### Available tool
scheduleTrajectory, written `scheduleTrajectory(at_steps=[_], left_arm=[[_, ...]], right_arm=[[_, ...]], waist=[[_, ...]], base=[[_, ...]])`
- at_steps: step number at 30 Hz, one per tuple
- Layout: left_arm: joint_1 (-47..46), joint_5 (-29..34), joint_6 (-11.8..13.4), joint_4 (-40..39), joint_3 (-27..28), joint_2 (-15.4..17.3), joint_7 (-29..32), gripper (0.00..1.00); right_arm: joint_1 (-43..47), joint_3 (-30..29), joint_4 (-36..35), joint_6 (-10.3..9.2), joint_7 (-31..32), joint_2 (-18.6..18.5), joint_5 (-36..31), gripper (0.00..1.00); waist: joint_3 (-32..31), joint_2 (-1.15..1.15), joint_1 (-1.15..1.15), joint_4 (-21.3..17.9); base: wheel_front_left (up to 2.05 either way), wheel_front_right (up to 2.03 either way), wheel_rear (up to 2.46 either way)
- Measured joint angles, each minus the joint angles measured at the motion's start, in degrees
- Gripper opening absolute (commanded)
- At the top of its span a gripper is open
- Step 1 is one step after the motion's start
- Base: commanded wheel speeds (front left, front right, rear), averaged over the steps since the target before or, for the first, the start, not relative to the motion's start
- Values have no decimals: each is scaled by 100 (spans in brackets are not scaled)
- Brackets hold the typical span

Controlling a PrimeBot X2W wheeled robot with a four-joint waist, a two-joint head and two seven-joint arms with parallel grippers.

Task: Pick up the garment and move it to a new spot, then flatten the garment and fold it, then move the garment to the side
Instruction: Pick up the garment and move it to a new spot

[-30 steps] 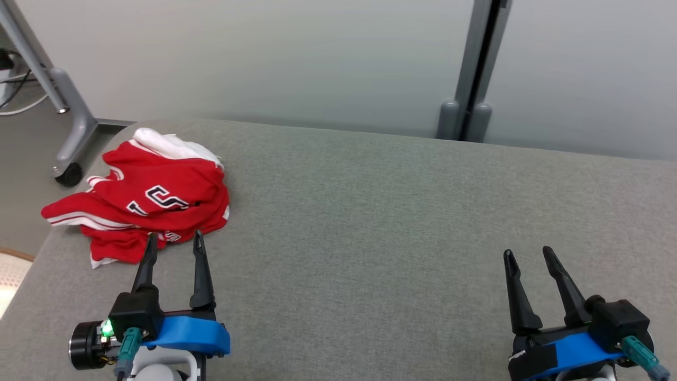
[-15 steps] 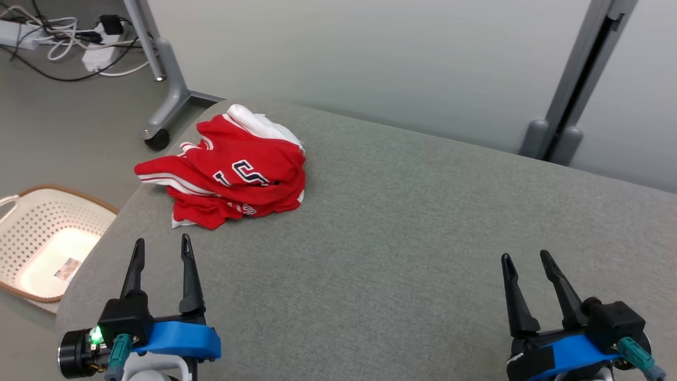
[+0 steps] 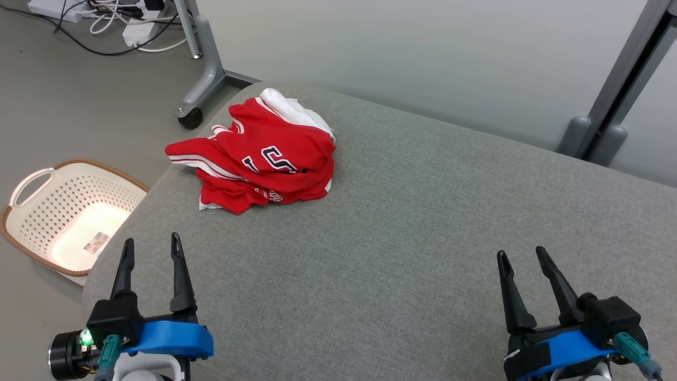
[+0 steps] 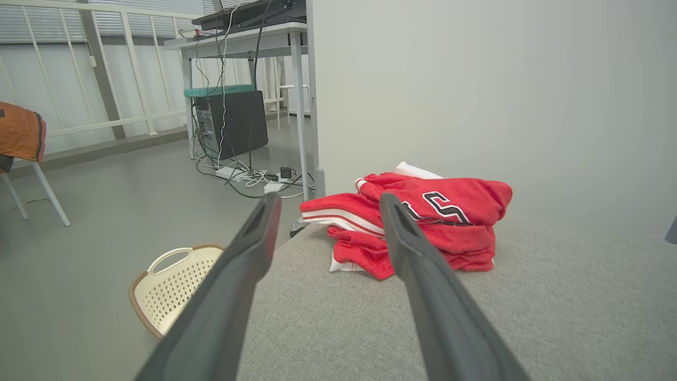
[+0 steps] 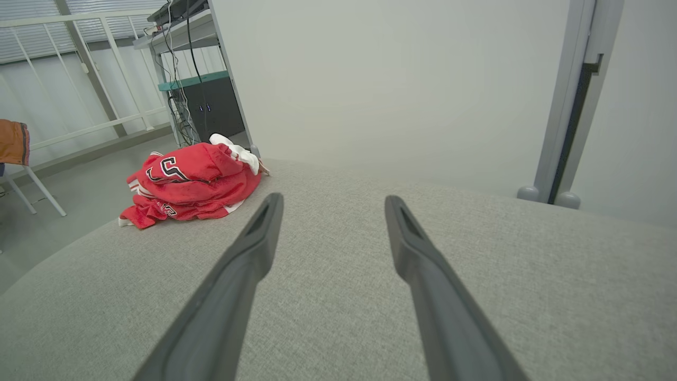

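Observation:
A crumpled red garment (image 3: 264,159) with white stripes and dark lettering lies in a heap near the far left corner of the grey cushioned surface (image 3: 402,233). It also shows in the left wrist view (image 4: 449,222) and the right wrist view (image 5: 193,182). My left gripper (image 3: 151,246) hovers open over the near left edge, well short of the garment, nothing between its fingers. My right gripper (image 3: 521,254) stands open at the near right, far from the garment. Both sets of jaws are spread wide in the wrist views (image 4: 328,203) (image 5: 333,203).
A cream perforated basket (image 3: 69,211) sits on the floor left of the surface, also seen in the left wrist view (image 4: 169,286). A wheeled metal leg (image 3: 203,79) and cables (image 3: 106,21) lie behind. A grey post (image 3: 613,100) stands at the back right against the wall.
The head camera has swung left, so the garment sits more central and the basket has come into view. Both grippers stay open; the left one now sits farther back from the garment.

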Motion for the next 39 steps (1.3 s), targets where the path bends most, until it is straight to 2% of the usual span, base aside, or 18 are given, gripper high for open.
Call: scheduleTrajectory(at_steps=[6,9,19,24,25,28,39], left_arm=[[-196,-144,-18,-4,153,40,0,100],[-673,-252,-60,2,334,129,0,100],[-2590,-541,-309,612,682,761,134,100],[-3321,-631,-445,1101,721,1005,375,100],[-3606,-669,-495,1427,724,1122,556,100],[-3823,-716,-565,1952,676,1191,994,100],[-4033,-1078,-873,3376,453,1132,2342,100]], right_arm=[[-86,15,-88,1,59,0,-67,100],[-209,-2,-296,1,151,-1,-189,100],[-528,-159,-1069,5,495,-4,-536,100],[-607,-221,-1379,5,600,-7,-624,100],[-666,-234,-1515,7,627,-7,-647,100],[-676,-243,-1642,7,649,-7,-648,100],[-769,-330,-1858,7,731,-7,-708,100]], waist=[[161,0,0,-237],[373,0,0,-503],[1340,0,1,-1379],[1744,0,2,-1645],[1895,0,2,-1735],[2050,0,2,-1830],[2260,0,1,-1785]], base=[[0,0,0],[0,0,0],[0,0,0],[0,0,0],[0,0,0],[0,0,0],[0,0,0]])
